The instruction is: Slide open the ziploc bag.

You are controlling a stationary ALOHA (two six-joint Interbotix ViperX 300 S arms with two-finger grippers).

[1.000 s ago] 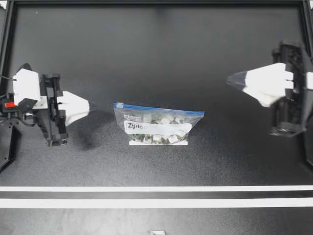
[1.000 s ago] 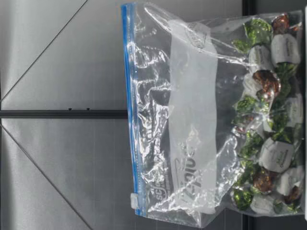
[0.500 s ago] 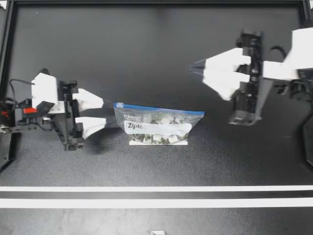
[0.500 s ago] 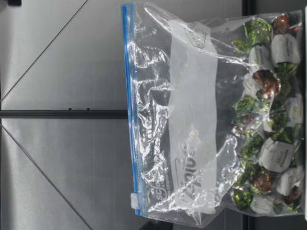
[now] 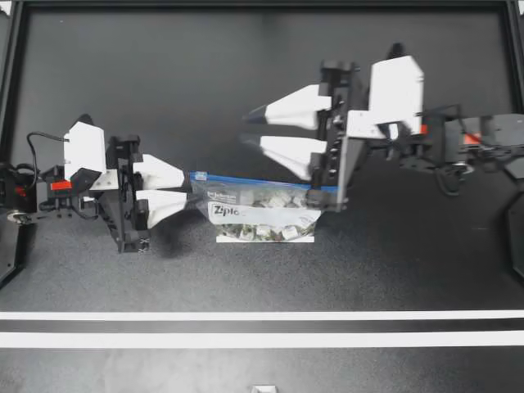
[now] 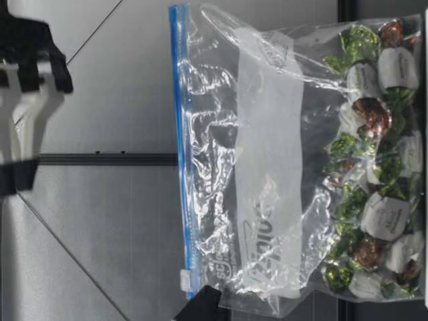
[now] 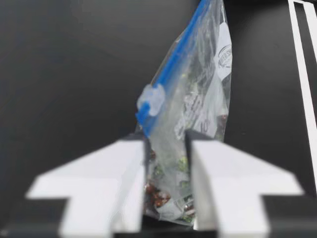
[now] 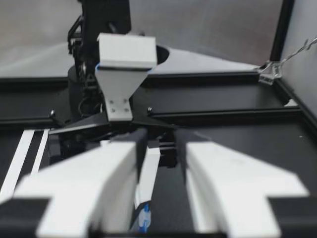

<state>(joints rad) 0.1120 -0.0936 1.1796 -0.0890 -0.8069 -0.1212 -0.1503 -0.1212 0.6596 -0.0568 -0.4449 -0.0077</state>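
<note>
A clear ziploc bag (image 5: pixel 262 211) of wrapped candies (image 6: pixel 374 167) stands upright at mid-table, its blue zipper strip (image 5: pixel 262 182) on top. Its slider (image 7: pixel 151 99) sits at the bag's left end. My left gripper (image 5: pixel 187 191) is open at that end, a finger on each side of the bag's edge, just below the slider. My right gripper (image 5: pixel 246 129) hovers open above and behind the bag, pointing left. In the right wrist view the slider (image 8: pixel 145 218) shows below, between the fingers.
Two white tape lines (image 5: pixel 262 315) run along the table's front. Black frame rails (image 5: pixel 262 4) border the back and sides. The dark mat extends in front of and behind the bag.
My left gripper slid right to the bag's left end, opened wide, then narrowed around it. My right arm swung in from the right to above the bag and opened.
</note>
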